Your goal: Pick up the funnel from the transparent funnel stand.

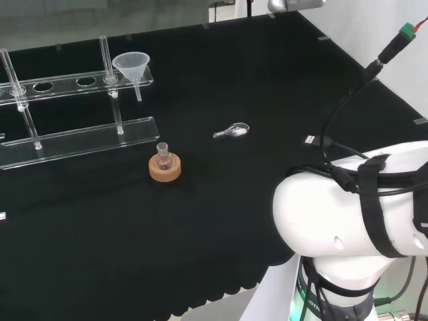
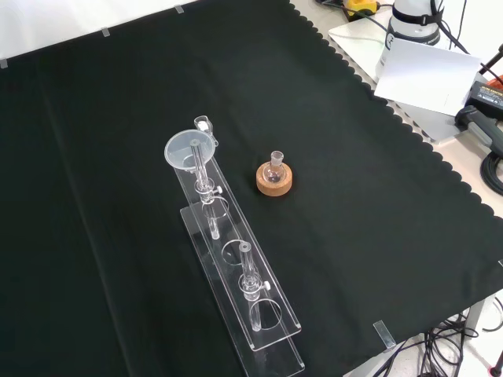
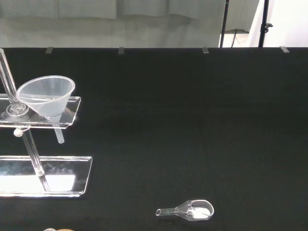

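Observation:
A clear funnel [image 1: 131,65] sits upright in the end hole of the transparent funnel stand [image 1: 73,83], at the stand's right end in the head view. In the front view the funnel [image 2: 189,149] is at the far end of the stand [image 2: 259,330]. The wrist view has the funnel [image 3: 46,95] resting in the upper shelf, its stem hanging down below it over the stand's base [image 3: 57,168]. Nothing touches the funnel.
A small glass flask on a cork ring [image 1: 164,167] stands just in front of the stand in the head view. A clear glass scoop with white powder [image 1: 232,131] lies to its right. The arm's white link [image 1: 348,214] fills the lower right.

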